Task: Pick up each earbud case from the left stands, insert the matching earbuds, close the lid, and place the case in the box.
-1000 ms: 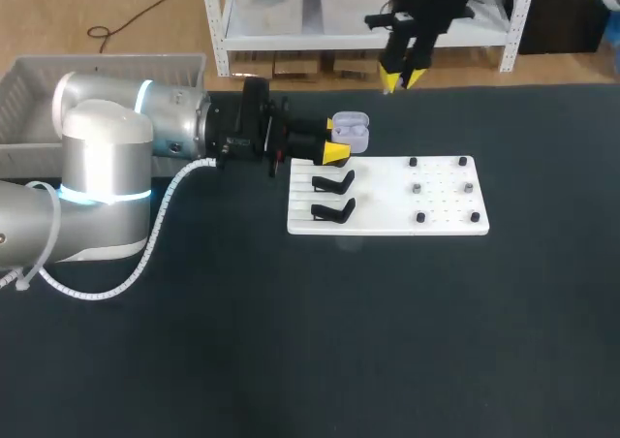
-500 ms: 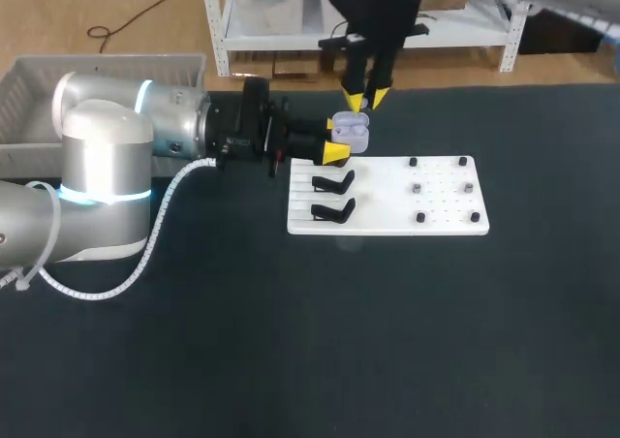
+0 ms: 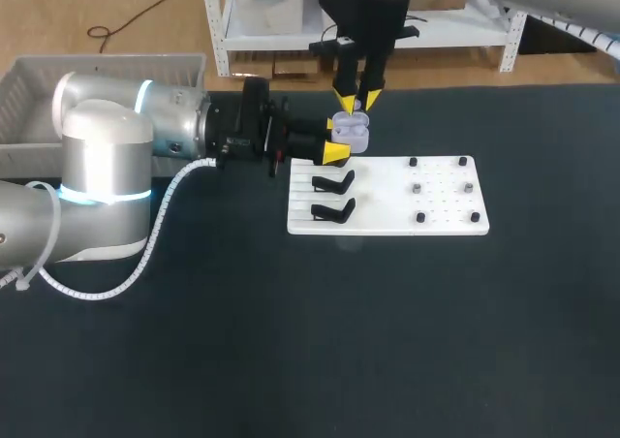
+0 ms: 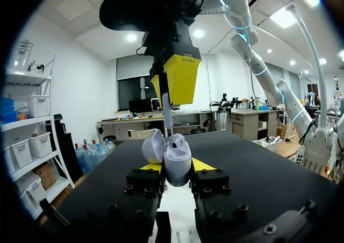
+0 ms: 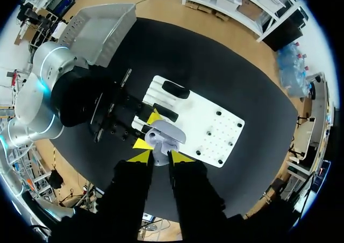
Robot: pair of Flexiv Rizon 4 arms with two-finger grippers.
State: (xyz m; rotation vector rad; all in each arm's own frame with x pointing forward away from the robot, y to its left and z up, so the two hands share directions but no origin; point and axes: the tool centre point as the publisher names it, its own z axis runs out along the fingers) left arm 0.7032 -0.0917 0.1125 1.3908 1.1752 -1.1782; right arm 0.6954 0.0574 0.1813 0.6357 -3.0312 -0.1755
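Upper middle of the frame: the left gripper point(image 3: 337, 140) lies sideways, jaws clamped on the open earbud case point(image 3: 353, 134), at the white board's point(image 3: 436, 215) upper-left corner. The right gripper point(image 3: 356, 99) hangs directly over it, jaws narrow, pinching a white earbud point(image 4: 167, 111) just above the case

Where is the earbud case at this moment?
In the head view the open earbud case is clamped in the left gripper, by the white board's far left corner, with the right gripper just above it.
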